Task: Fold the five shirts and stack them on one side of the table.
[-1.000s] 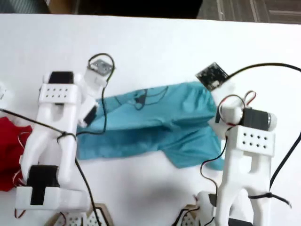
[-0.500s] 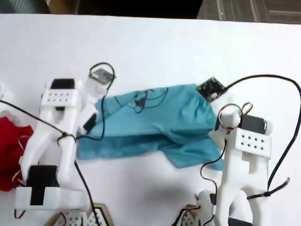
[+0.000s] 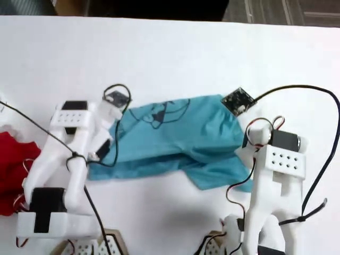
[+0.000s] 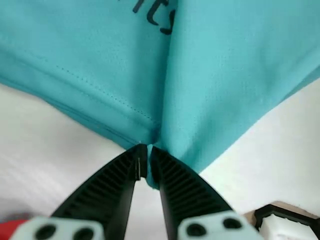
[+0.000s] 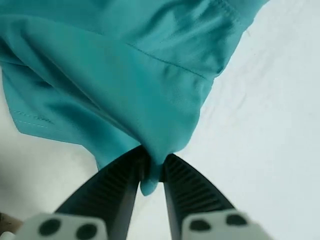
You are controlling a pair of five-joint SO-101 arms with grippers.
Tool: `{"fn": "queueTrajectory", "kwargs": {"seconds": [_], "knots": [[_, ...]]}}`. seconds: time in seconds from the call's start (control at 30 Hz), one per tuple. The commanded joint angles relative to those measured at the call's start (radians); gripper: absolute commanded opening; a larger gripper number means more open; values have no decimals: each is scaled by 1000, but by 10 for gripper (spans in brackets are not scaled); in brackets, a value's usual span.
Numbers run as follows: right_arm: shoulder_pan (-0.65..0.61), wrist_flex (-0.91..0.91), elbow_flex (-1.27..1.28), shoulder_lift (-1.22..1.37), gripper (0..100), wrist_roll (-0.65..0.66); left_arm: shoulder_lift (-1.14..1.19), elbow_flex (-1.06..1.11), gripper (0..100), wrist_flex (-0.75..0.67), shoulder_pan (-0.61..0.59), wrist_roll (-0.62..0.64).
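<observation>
We pinch the teal shirt point(image 3: 175, 138) at both ends, left gripper point(image 4: 148, 150) clamped on its hem fold & right gripper point(image 5: 152, 162) on its opposite edge, prob. to keep it spread on the table point(image 3: 159, 53) beneath it for folding.
</observation>
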Motion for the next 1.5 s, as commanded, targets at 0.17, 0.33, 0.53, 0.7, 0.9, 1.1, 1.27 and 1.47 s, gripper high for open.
{"fn": "queueTrajectory", "kwargs": {"seconds": [0.17, 0.33, 0.53, 0.7, 0.9, 1.1, 1.27, 1.47], "knots": [[18, 54, -49, -61, 21, 9, -40, 4, 24, -6, -8, -6], [13, 160, -147, -120, 21, 11, -38, 4, 24, -15, -8, -6], [13, 183, -130, -128, 21, 11, -40, 19, 24, -14, -8, -6], [18, 151, -38, -136, 21, 12, -44, 108, 24, -51, 25, -17], [19, 140, 43, -137, 21, 31, -40, 170, 24, -110, 26, -17], [19, 93, 109, -137, 21, 31, -40, 165, 24, -121, 28, -20], [19, 25, 195, -137, 21, 31, -38, 182, 24, -150, 25, -20], [19, -13, 227, -137, 21, 37, -37, 183, 24, -155, 28, -20]]}}
